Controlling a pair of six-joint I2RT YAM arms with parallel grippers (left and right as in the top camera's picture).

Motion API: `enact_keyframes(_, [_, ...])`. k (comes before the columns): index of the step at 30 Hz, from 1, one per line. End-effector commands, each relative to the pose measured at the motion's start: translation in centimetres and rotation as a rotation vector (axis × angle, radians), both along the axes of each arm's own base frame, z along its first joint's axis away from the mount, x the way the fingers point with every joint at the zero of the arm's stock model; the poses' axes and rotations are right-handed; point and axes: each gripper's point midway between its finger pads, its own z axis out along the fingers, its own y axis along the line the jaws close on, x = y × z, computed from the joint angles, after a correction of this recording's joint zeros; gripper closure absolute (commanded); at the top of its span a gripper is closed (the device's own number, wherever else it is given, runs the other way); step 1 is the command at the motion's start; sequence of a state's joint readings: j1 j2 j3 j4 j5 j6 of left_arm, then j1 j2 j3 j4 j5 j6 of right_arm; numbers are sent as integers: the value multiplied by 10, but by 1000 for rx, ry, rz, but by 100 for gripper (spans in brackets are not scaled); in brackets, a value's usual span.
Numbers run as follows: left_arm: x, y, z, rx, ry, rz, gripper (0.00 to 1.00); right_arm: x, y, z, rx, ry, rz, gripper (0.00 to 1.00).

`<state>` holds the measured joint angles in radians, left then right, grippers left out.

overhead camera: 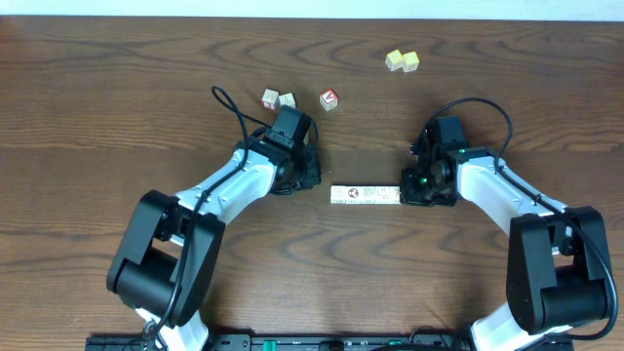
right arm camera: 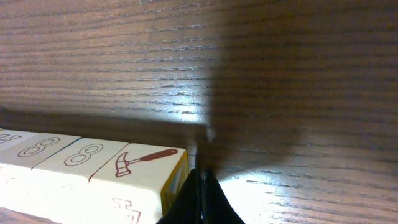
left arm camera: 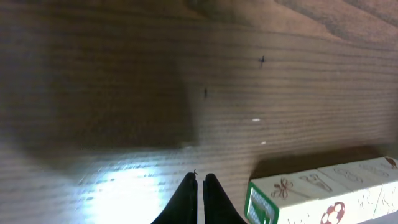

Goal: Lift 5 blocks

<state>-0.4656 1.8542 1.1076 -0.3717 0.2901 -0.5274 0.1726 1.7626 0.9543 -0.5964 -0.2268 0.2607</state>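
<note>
Several whitish picture blocks lie end to end in a straight row (overhead camera: pixel 366 195) on the table between the two arms. My left gripper (overhead camera: pixel 313 182) is shut and empty, tips at the table a little left of the row's left end. In the left wrist view the green-framed end block (left arm camera: pixel 292 196) lies just right of my gripper (left arm camera: pixel 200 180), with a small gap. My right gripper (overhead camera: pixel 406 195) is shut and sits against the row's right end. In the right wrist view the hammer-picture block (right arm camera: pixel 124 174) touches my gripper (right arm camera: pixel 200 177).
Two more whitish cubes (overhead camera: pixel 270 98) (overhead camera: pixel 288 100) and a red-and-white cube (overhead camera: pixel 330 98) lie behind the left arm. A pair of pale yellow cubes (overhead camera: pixel 402 60) sits at the back right. The wooden table (overhead camera: pixel 117 117) extends bare to the left.
</note>
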Motion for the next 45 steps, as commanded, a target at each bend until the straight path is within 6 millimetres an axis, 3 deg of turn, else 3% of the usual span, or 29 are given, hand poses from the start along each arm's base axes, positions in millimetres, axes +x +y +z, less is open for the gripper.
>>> enact_keyframes(1, [-5,-4,-8,-19,34,-4,93,6,3,6,-3,-25,-2,99])
enact_keyframes(27, [-28,-38,-7,-47,49,-80,93,6,4,6,-2,-26,-1,99])
enact_keyframes(38, [-20,-28,-14,11,40,1,93,6,3,6,-3,-25,-1,99])
enact_keyframes(45, [-23,-25,-32,37,73,4,93,7,2,6,-12,-32,-2,99])
